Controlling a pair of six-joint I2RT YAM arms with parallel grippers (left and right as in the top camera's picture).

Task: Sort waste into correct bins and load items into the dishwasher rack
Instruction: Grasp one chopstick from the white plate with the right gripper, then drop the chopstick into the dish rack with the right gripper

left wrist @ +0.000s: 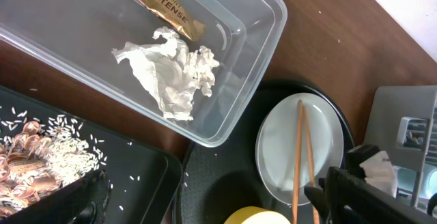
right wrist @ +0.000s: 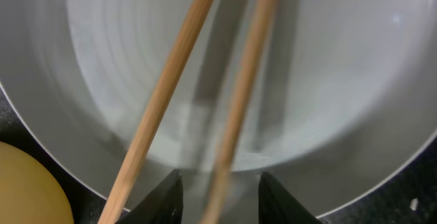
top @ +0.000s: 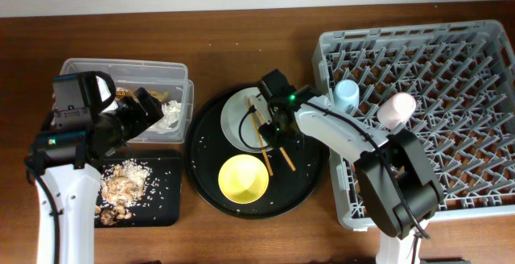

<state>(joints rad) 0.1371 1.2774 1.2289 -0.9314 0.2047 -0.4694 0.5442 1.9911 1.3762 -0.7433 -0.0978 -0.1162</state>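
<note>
The pale plate (top: 237,119) lies in the round black tray with the wooden chopsticks (top: 265,147) across it, beside the yellow bowl (top: 243,178). My right gripper (top: 273,131) is closing just above the plate (right wrist: 328,80); one chopstick (right wrist: 239,94) lies between its fingers (right wrist: 220,200), the other passes left of them. My left gripper (top: 153,107) is open and empty (left wrist: 218,207) over the clear tub (top: 181,75), which holds the white tissue (left wrist: 174,74) and the brown-and-gold wrapper (left wrist: 164,5). Food scraps (top: 121,183) lie in the small black tray (top: 165,195). The blue cup (top: 346,95) and pink cup (top: 397,109) stand in the grey rack (top: 451,79).
The large round black tray (top: 310,179) sits between the bins and the rack, with rice grains scattered on it. Bare brown table lies behind the tub and in front of the trays.
</note>
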